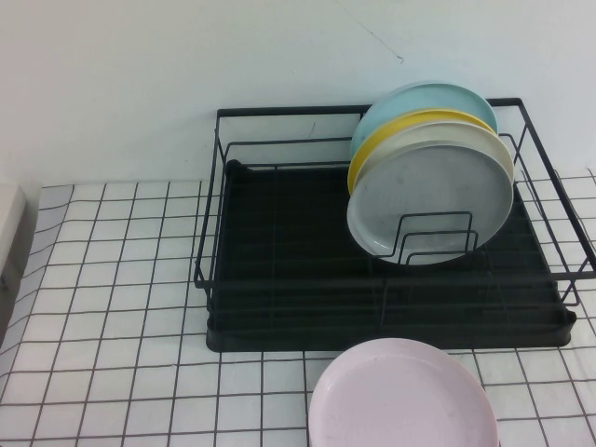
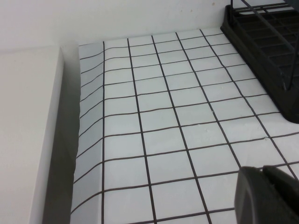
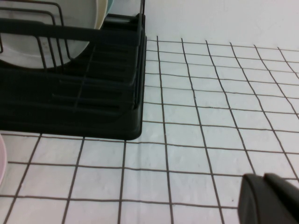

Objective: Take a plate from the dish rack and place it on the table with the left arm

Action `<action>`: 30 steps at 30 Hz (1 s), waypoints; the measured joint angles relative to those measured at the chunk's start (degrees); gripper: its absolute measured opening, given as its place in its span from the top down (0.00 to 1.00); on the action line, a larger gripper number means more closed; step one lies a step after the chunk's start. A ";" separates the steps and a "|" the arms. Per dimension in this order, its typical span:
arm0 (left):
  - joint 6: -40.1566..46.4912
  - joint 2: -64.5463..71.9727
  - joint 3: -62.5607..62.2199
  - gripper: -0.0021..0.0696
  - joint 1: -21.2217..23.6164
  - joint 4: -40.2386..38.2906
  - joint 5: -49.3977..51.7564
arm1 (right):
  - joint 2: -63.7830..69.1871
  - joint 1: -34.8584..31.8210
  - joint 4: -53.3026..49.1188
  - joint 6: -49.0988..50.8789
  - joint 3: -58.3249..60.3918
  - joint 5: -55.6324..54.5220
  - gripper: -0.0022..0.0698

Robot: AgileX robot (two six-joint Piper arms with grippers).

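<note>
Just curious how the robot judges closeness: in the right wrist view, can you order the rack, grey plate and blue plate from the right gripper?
1. Rack, its corner just ahead of the right gripper.
2. Grey plate, front of the stack.
3. Blue plate, at the back.
The left gripper hovers over the table on the rack's other side.

The desk point(image 1: 112, 279) is white with a thin black square grid. On it, the dish rack point(image 1: 279, 279) is black wire over a black tray. Inside the rack, a mid-grey plate point(image 1: 430, 200) fronts a white plate point(image 1: 504, 154), a yellow plate point(image 1: 372, 149) and a pale blue plate point(image 1: 400, 104). Before the rack lies a pale pink plate point(image 1: 402, 396).
</note>
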 joint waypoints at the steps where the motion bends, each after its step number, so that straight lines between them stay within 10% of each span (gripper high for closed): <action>1: 0.00 0.00 0.00 0.98 0.00 0.00 0.00 | 0.00 0.00 0.00 0.00 0.00 0.00 0.97; 16: 0.76 0.00 0.00 0.98 0.00 0.88 -0.71 | 0.00 0.00 0.00 0.00 0.00 0.00 0.97; 30: 5.93 0.00 0.36 0.98 0.00 1.56 -23.38 | 0.00 0.00 0.00 0.00 0.00 0.00 0.97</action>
